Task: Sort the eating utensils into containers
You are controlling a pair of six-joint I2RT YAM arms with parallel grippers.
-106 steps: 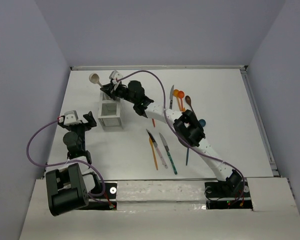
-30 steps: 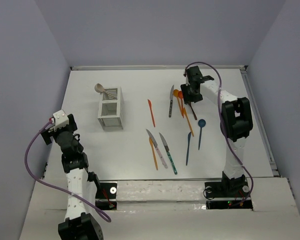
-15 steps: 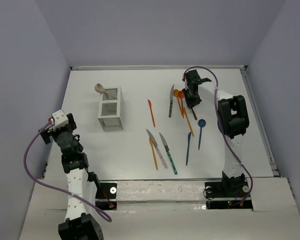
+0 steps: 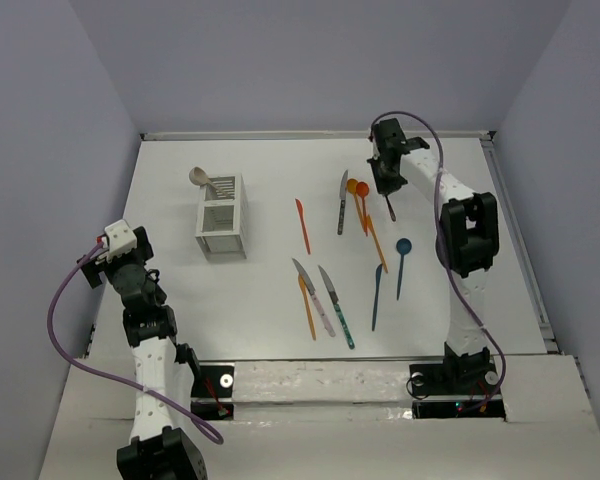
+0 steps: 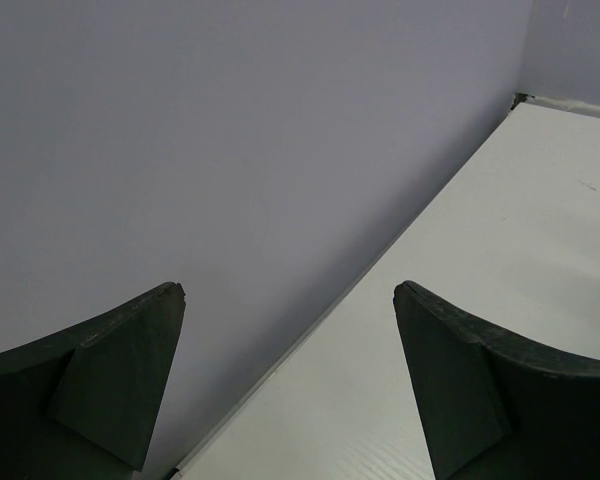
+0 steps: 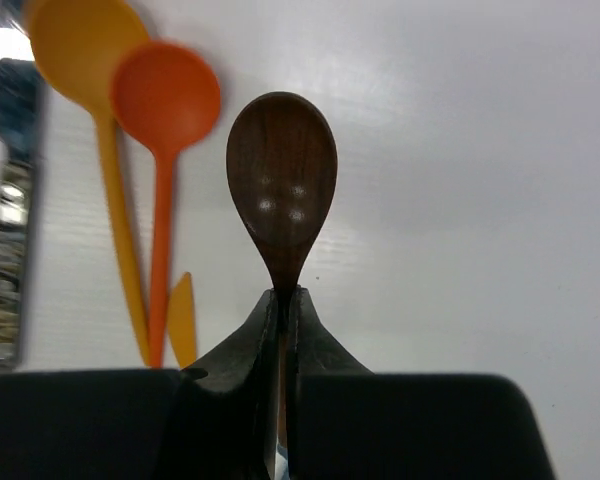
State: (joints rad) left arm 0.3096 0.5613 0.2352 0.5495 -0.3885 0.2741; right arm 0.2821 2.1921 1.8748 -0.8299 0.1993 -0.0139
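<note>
Right tool (image 6: 283, 310) clenched on the neck of the brown spoon (image 6: 281, 170), bowl pointing ahead. Against the view half a second earlier, the tool has shifted toward the far edge of the counter (image 4: 250, 300) and the spoon has come with it. It is probably just clear of the surface, though the overhead view is too small to settle that. You now hold the pick; the white caddy (image 4: 220, 245) stands well to the left. Left tool (image 5: 290, 300) gapes empty beside the wall (image 5: 180, 150).

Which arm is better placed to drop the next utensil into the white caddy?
Right: the right tool is shut on the glossy dark brown spoon; the left tool is open, empty, facing the wall.
</note>
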